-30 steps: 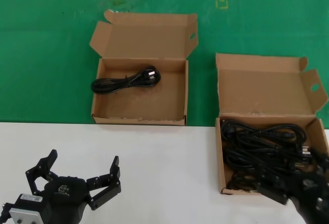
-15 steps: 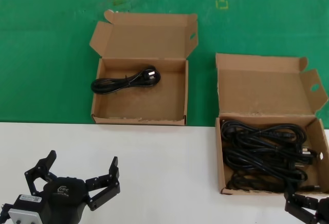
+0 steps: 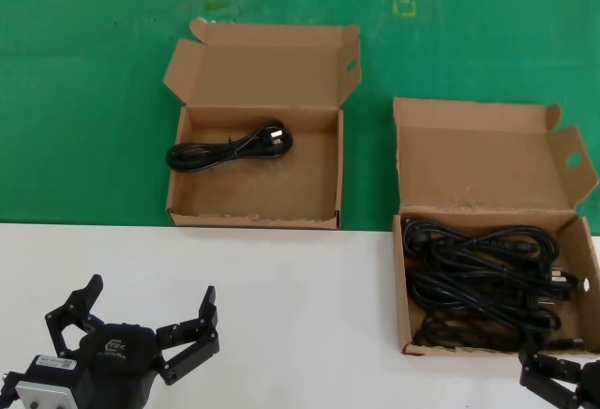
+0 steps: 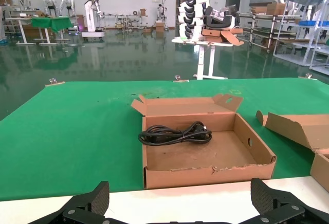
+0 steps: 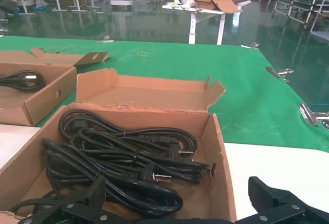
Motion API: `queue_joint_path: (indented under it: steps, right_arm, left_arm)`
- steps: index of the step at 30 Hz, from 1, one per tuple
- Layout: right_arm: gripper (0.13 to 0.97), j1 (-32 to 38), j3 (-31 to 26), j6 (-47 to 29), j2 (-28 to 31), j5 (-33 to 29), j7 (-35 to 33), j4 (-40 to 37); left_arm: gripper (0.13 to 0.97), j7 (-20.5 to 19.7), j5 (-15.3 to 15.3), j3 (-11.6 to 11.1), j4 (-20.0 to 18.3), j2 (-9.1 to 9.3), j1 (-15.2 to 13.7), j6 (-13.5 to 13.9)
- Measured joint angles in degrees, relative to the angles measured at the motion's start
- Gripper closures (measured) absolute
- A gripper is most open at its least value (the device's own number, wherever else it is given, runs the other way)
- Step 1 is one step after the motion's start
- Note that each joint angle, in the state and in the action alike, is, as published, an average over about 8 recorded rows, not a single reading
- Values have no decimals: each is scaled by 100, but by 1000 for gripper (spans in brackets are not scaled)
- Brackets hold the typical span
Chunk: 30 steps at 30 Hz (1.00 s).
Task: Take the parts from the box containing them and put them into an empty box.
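Observation:
The box containing the parts stands at the right with its lid up, and several black coiled cables fill it; the right wrist view shows the cables close up. The other box at the left, lid with flaps at both ends, holds one cable bundle near its back wall, which the left wrist view also shows as a bundle. My right gripper sits open at the near edge of the full box, holding nothing. At the near left, over the white surface, my left gripper waits open.
The left box lies on a green mat that ends at a white tabletop in front, where the right box mostly stands. A small yellow square mark is on the mat behind the boxes. The boxes' raised lids stand at their far sides.
My right gripper has drawn back from above the cables to the near edge of the full box, empty. The left gripper has stayed put.

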Motion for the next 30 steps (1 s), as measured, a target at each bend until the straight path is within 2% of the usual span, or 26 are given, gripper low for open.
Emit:
queue_joint_path:
  steps: [30]
  right_arm:
    - [129,0,0,0,0,0,0,0]
  left_arm:
    - [132,0,0,0,0,0,0,0]
